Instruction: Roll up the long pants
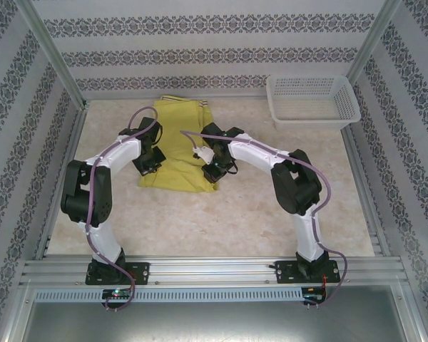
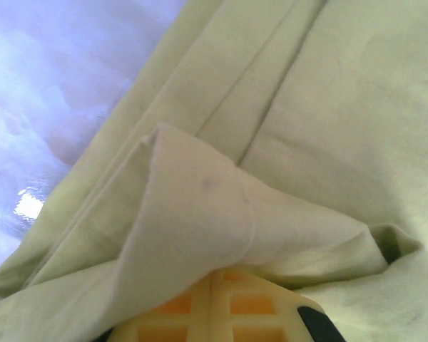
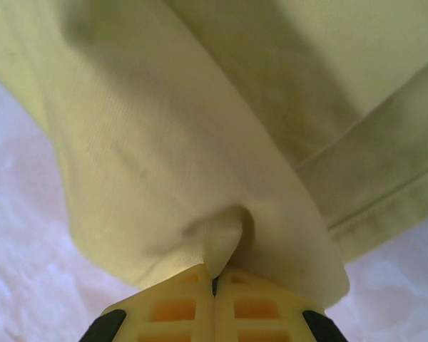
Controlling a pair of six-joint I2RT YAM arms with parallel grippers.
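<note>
The yellow-green long pants (image 1: 180, 146) lie folded at the back middle of the table, waistband toward the far wall. My left gripper (image 1: 151, 158) sits at their near left edge, shut on a raised fold of the pants (image 2: 200, 206); its cream fingers (image 2: 221, 313) meet under the cloth. Over at the near right edge, my right gripper (image 1: 212, 169) is shut too, pinching a small pucker of the pants (image 3: 221, 246) between its fingers (image 3: 171, 306). Seams and a hem (image 3: 385, 192) run along the cloth to the right.
A white mesh basket (image 1: 312, 100) stands at the back right corner. Patterned walls close in the table on three sides. Bare marbled tabletop (image 1: 221, 221) stretches between the pants and the arm bases.
</note>
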